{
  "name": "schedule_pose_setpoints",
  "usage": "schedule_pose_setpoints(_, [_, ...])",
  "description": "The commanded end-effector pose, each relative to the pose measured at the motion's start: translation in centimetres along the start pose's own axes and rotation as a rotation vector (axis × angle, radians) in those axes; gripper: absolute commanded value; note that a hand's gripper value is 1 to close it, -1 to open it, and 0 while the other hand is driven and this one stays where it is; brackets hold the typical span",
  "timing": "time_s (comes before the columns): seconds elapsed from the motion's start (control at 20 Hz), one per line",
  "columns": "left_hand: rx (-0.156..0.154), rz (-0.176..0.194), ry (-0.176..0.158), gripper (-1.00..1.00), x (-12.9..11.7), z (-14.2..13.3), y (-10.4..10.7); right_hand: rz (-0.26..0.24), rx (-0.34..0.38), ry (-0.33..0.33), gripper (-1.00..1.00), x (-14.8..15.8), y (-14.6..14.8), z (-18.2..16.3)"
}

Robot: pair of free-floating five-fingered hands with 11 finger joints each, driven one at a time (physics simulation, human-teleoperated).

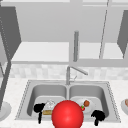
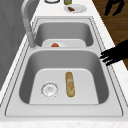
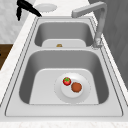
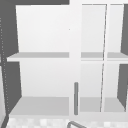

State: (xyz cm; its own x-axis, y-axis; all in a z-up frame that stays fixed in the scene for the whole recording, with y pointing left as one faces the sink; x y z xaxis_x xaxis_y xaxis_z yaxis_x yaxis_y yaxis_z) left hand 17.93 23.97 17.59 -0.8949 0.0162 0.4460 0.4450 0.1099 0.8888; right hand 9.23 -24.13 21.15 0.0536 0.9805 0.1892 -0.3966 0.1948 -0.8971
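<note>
Front view has my left hand (image 1: pixel 39 108) hovering, fingers loosely apart and holding nothing, above the left basin's front rim, nearest the bread loaf (image 2: pixel 70 84) lying flat by the drain (image 2: pixel 49 89), while my right hand (image 1: pixel 98 116) idles.

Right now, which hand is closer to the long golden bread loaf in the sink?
Left. The left hand hovers at the front rim right beside the long golden bread loaf; the right hand is by the other basin.

Left hand (image 2: pixel 117 53) fingers straight over near basin's rim, baguette (image 2: pixel 70 84) beside drain (image 2: pixel 49 89)
</note>
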Motion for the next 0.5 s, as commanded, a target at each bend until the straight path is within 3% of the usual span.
schedule_pose_setpoints(0.0, [-0.006,0.010,0.002,-1.00,1.2,-1.0,-2.0,0.000,0.000,0.000,0.00,0.0,0.0,0.0])
schedule_pose_setpoints(0.45, [-0.002,0.003,-0.005,-1.00,5.6,-2.2,-4.7,0.000,0.000,0.000,0.00,0.0,0.0,0.0])
